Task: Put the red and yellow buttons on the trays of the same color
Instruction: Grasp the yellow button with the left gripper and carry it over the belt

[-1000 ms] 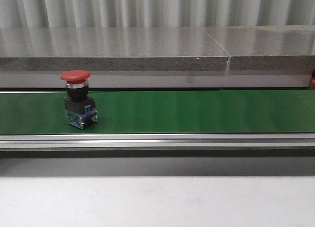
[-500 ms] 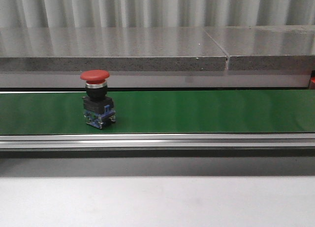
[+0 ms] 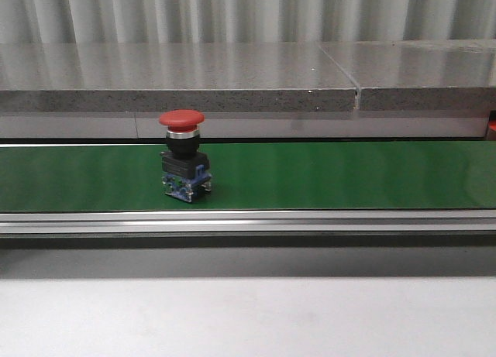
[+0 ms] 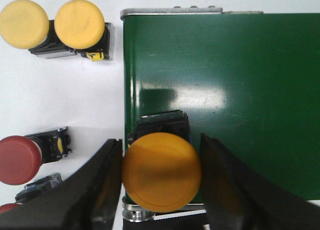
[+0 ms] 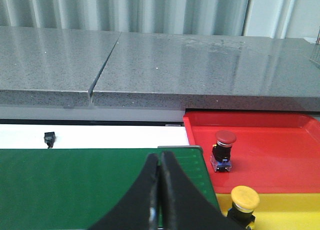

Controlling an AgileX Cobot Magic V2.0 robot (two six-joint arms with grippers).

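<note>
Now the left gripper (image 4: 161, 190) straddles a yellow button (image 4: 161, 178) at lower centre, jaws released; right gripper (image 5: 160, 200) clenched, empty (rigid, top-heavy; grip the black body)

No legible text or labels.

Your left wrist view: dark red round-capped button (image 4: 5, 208) cut by corner. Right wrist view: yellow plastic tray (image 5: 290, 210) cropped by frame; small black object (image 5: 49, 138) beyond belt unidentifiable.
</note>
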